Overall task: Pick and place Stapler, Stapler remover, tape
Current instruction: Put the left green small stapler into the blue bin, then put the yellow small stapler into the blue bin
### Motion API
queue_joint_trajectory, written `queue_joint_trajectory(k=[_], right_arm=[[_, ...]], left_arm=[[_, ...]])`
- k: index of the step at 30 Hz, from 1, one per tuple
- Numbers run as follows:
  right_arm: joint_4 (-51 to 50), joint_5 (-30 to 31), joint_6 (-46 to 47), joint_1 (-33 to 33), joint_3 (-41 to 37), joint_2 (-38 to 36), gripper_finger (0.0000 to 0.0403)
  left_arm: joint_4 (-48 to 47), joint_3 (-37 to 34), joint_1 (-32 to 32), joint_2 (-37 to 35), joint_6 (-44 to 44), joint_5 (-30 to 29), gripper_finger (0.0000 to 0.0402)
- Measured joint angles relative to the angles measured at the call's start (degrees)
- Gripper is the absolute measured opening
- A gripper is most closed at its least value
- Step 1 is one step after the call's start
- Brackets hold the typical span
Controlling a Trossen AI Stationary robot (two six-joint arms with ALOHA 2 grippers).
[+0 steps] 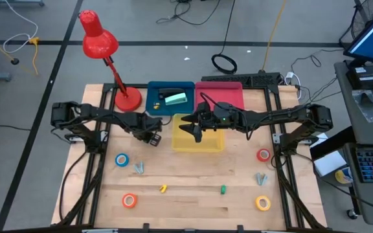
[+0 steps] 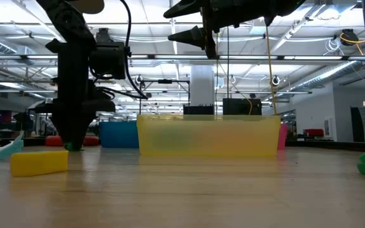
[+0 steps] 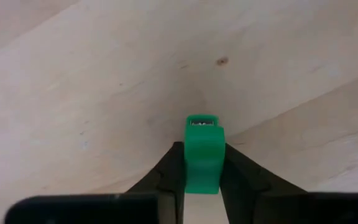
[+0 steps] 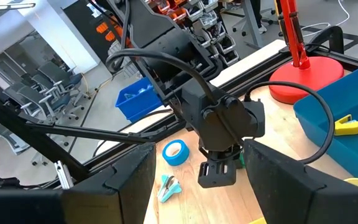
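One green stapler (image 3: 202,152) clamped in my left gripper (image 3: 202,180), low beside yellow bin (image 1: 199,142). Right gripper (image 1: 193,129) hangs agape above bin. Next I lift, carry stapler to its bin.

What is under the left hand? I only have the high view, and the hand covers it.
Observer: The left wrist view shows the left hand with a finger against each side of a small green stapler.
Operator: Is it lifted yet?
Observer: In the low view the hand's tip is down at the level of the wooden table.
Operator: How high is the right hand?
Observer: In the low view the right hand hangs open, well above the rim of the yellow bin, with nothing between its fingers.
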Motion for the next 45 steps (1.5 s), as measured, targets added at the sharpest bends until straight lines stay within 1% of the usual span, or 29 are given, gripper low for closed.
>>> queue_joint_trajectory(k=[2, 4, 7, 11, 15, 17, 20, 24, 27, 29, 33, 40, 43, 45], right_arm=[[0.0, 0.0, 0.0, 0.0, 0.0, 0.0, 0.0235], [0.0, 0.0, 0.0, 0.0, 0.0, 0.0, 0.0235], [0.0, 0.1, 0.0, 0.0, 0.0, 0.0, 0.0235], [0.0, 0.1, 0.0, 0.0, 0.0, 0.0, 0.0235], [0.0, 0.1, 0.0, 0.0, 0.0, 0.0, 0.0235], [0.0, 0.1, 0.0, 0.0, 0.0, 0.0, 0.0235], [0.0, 0.1, 0.0, 0.0, 0.0, 0.0, 0.0235], [0.0, 0.2, 0.0, 0.0, 0.0, 0.0, 0.0235], [0.0, 0.2, 0.0, 0.0, 0.0, 0.0, 0.0235], [0.0, 0.2, 0.0, 0.0, 0.0, 0.0, 0.0235], [0.0, 0.2, 0.0, 0.0, 0.0, 0.0, 0.0235], [0.0, 0.2, 0.0, 0.0, 0.0, 0.0, 0.0235], [0.0, 0.2, 0.0, 0.0, 0.0, 0.0, 0.0235], [0.0, 0.2, 0.0, 0.0, 0.0, 0.0, 0.0235]], left_arm=[[0.0, 0.4, 0.4, -0.1, 1.9, 1.1, 0.0068], [0.2, 1.3, 1.0, -1.0, 4.2, 3.4, 0.0068], [0.0, 3.7, 2.3, -3.9, 7.3, 3.9, 0.0069], [-0.1, 8.7, 5.0, -8.1, 12.2, -1.2, 0.0088], [2.3, 13.9, 9.4, -9.4, 20.7, -7.6, 0.0083], [4.7, 15.4, 12.6, -9.0, 25.5, -7.8, 0.0074], [9.0, 15.8, 17.3, -6.7, 29.7, -5.5, 0.007], [7.3, 15.7, 22.5, -1.9, 30.9, -2.5, 0.0088], [5.3, 15.7, 24.6, 2.5, 32.4, -2.2, 0.01], [6.0, 15.6, 25.5, 4.8, 32.7, -1.8, 0.01], [6.4, 15.6, 26.7, 7.6, 32.6, -1.8, 0.0085], [7.3, 15.6, 27.1, 8.5, 32.7, -2.2, 0.0055], [7.3, 15.6, 27.1, 7.6, 32.6, -0.3, 0.0052], [7.2, 15.6, 27.1, 6.3, 32.6, 2.1, 0.0055]])
